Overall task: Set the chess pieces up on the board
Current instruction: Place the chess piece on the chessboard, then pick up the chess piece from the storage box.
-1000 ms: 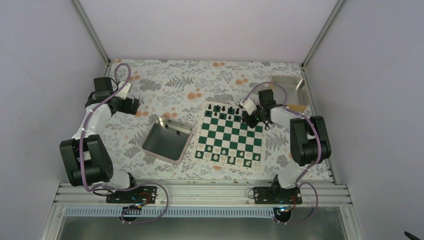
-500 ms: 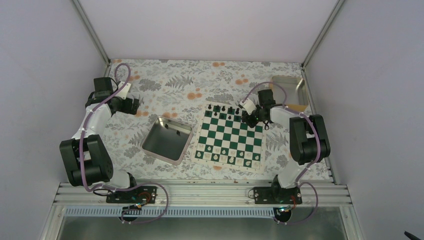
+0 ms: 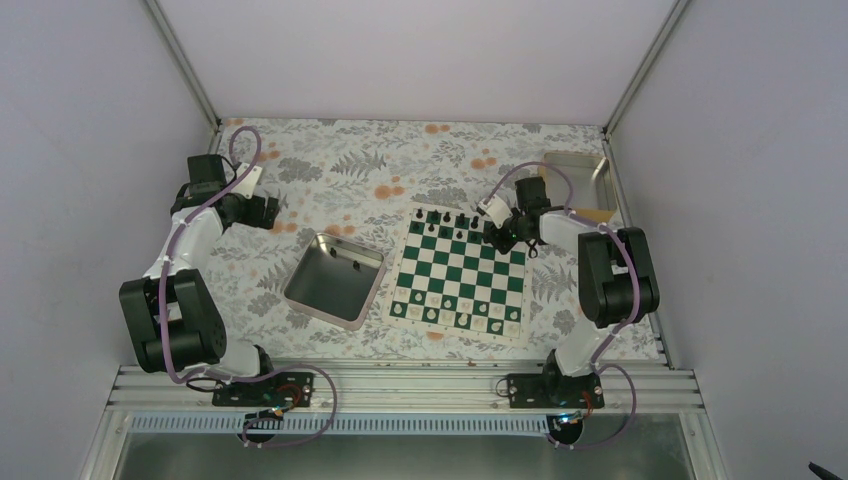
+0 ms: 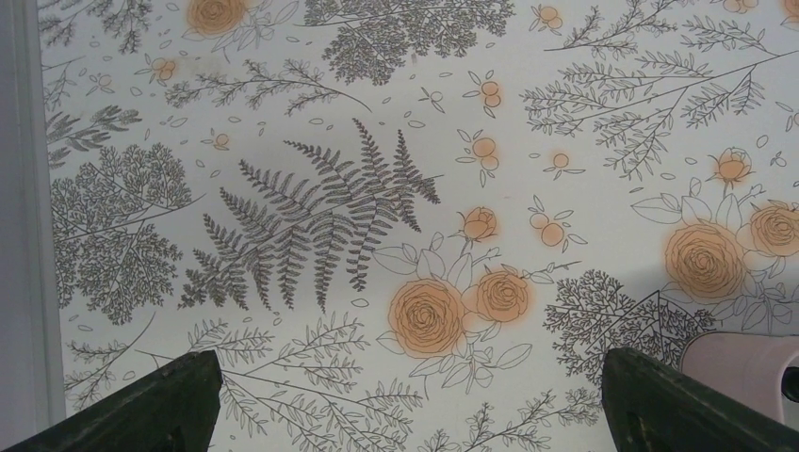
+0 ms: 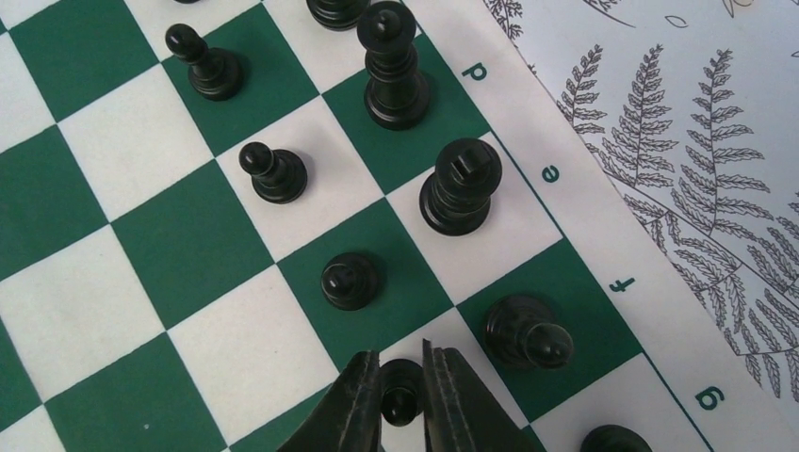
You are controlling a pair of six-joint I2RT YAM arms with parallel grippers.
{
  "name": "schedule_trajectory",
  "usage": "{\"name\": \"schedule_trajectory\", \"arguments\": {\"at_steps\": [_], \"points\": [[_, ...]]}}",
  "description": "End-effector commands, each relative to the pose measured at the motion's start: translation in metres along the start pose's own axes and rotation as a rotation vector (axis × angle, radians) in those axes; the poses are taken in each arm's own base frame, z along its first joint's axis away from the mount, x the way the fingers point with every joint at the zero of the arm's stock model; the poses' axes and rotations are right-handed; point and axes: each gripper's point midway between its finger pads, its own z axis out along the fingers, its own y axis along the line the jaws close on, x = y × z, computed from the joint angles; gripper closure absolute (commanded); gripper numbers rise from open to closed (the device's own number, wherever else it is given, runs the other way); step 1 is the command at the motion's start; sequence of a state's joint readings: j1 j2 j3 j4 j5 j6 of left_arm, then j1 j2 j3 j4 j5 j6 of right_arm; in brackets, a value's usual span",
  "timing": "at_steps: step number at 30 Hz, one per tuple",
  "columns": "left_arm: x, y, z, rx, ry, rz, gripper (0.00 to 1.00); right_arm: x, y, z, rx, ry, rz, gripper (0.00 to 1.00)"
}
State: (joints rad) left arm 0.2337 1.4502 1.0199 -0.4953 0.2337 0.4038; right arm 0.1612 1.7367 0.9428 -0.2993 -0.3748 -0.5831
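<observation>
The green and white board [image 3: 452,277] lies right of the middle. Black chess pieces [image 3: 445,219] stand along its far edge. My right gripper [image 3: 498,236] is over the far right corner of the board. In the right wrist view its fingers [image 5: 353,405] are shut close on a small black pawn [image 5: 400,388] at a white square, gripper [image 5: 400,363]. Near it stand other black pawns [image 5: 348,280], a bishop [image 5: 528,331], a king [image 5: 462,185] and a queen [image 5: 393,66]. My left gripper [image 3: 270,211] is open and empty over the floral cloth, seen also in the left wrist view [image 4: 410,356].
A shiny metal tray [image 3: 333,278] sits left of the board with a small dark piece inside. Pale pieces [image 3: 455,316] line the board's near edge. A second metal tray [image 3: 575,175] stands at the back right. Enclosure walls ring the table.
My right gripper has shifted very slightly toward the board's far edge. The left arm has not moved.
</observation>
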Motion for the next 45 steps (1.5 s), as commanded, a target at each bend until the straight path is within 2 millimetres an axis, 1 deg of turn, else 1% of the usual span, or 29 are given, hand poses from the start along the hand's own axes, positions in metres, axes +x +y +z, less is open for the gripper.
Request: {"name": "schedule_trajectory", "arguments": {"at_steps": [1, 7, 13, 14, 18, 21, 23, 26, 28, 30, 31, 34, 37, 38, 39, 42, 45], "points": [[-0.006, -0.002, -0.003, 0.015, -0.023, 0.010, 0.00, -0.006, -0.008, -0.003, 0.024, -0.018, -0.021, 0.83], [-0.005, -0.004, -0.003, 0.022, -0.021, 0.012, 0.00, -0.004, -0.008, -0.006, 0.034, -0.017, -0.024, 0.80], [-0.004, -0.006, -0.003, 0.029, -0.020, 0.016, 0.00, -0.013, -0.005, -0.019, 0.036, -0.040, -0.030, 0.78], [-0.005, -0.005, -0.004, 0.027, -0.023, 0.016, 0.00, -0.021, -0.003, -0.029, 0.043, -0.064, -0.042, 0.78], [-0.006, -0.005, -0.005, 0.028, -0.025, 0.016, 0.00, -0.039, 0.002, -0.046, 0.045, -0.087, -0.058, 0.79], [-0.007, -0.005, -0.005, 0.029, -0.025, 0.017, 0.00, -0.060, 0.011, -0.058, 0.037, -0.119, -0.086, 0.79], [-0.007, -0.005, -0.006, 0.028, -0.029, 0.018, 0.00, -0.079, 0.022, -0.064, 0.029, -0.144, -0.116, 0.80], [-0.009, -0.005, -0.008, 0.021, -0.036, 0.020, 0.00, -0.118, 0.049, -0.069, -0.001, -0.190, -0.182, 0.80], [-0.010, -0.006, -0.008, 0.025, -0.039, 0.021, 0.00, -0.143, 0.075, -0.064, -0.042, -0.203, -0.231, 0.79], [-0.009, -0.007, -0.008, 0.034, -0.041, 0.020, 0.00, -0.165, 0.105, -0.058, -0.095, -0.210, -0.291, 0.79], [-0.010, -0.007, -0.008, 0.034, -0.044, 0.022, 0.00, -0.169, 0.120, -0.044, -0.131, -0.191, -0.312, 0.79], [-0.011, -0.010, -0.008, 0.045, -0.047, 0.025, 0.00, -0.186, 0.167, -0.019, -0.206, -0.167, -0.394, 0.79], [-0.012, -0.013, -0.007, 0.054, -0.050, 0.029, 0.00, -0.193, 0.208, 0.006, -0.270, -0.141, -0.471, 0.79], [-0.012, -0.014, -0.008, 0.055, -0.054, 0.033, 0.00, -0.197, 0.220, 0.011, -0.284, -0.141, -0.498, 0.79], [-0.012, -0.015, -0.008, 0.058, -0.054, 0.035, 0.00, -0.197, 0.232, 0.019, -0.300, -0.132, -0.520, 0.79], [-0.013, -0.017, -0.008, 0.062, -0.058, 0.041, 0.00, -0.201, 0.263, 0.036, -0.338, -0.127, -0.571, 0.79], [-0.012, -0.021, -0.007, 0.075, -0.058, 0.045, 0.00, -0.210, 0.282, 0.047, -0.355, -0.150, -0.595, 0.79]]}}
